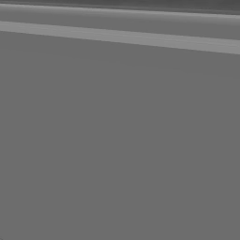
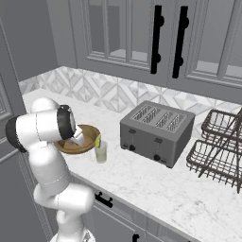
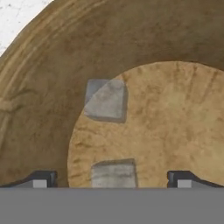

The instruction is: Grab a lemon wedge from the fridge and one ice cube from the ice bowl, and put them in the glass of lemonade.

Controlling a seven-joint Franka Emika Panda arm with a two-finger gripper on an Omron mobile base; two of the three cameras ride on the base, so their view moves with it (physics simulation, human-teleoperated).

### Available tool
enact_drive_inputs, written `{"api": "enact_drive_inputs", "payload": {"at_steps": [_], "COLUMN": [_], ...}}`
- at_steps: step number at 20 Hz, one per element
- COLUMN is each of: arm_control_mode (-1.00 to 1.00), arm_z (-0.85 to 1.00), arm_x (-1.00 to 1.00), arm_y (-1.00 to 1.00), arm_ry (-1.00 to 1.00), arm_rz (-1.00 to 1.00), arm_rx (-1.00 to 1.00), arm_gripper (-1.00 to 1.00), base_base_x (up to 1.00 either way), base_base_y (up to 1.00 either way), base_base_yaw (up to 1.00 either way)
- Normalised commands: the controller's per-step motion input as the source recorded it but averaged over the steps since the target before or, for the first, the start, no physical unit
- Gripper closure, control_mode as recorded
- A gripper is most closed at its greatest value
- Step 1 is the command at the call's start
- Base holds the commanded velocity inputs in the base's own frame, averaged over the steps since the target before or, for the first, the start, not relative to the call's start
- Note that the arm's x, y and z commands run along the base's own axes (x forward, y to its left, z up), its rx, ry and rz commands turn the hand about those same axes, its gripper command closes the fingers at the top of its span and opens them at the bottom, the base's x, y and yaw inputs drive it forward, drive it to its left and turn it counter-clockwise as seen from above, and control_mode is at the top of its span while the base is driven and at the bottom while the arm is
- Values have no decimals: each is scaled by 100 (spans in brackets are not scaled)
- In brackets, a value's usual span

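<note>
In the hand view two grey ice cubes [image 3: 106,100] lie flat inside the ice bowl [image 3: 43,87], one between the wide-open, empty claw [image 3: 113,179], while the right base view shows that bowl on the marble bench [image 2: 156,184] with the glass of lemonade [image 2: 100,152] at its 4 o'clock, lemon wedge [image 2: 98,140] on its rim.

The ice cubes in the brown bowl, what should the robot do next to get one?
Probably lower straight down and close. The tool is open over the ice bowl, and the near ice cube lies between its fingertips; the other cube sits farther off.
</note>
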Motion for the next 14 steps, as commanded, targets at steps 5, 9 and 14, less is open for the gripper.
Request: {"api": "enact_drive_inputs", "payload": {"at_steps": [5,9,14], "arm_control_mode": [-100,-100,-100], "arm_z": [-38,-25,-33], "arm_x": [17,8,0], "arm_y": [2,0,0], "arm_ry": [0,0,0], "arm_rz": [0,0,0], "arm_rx": [0,0,0], "arm_gripper": [-100,-100,100], "base_base_x": [0,0,0], "base_base_y": [0,0,0], "base_base_yaw": [0,0,0]}}
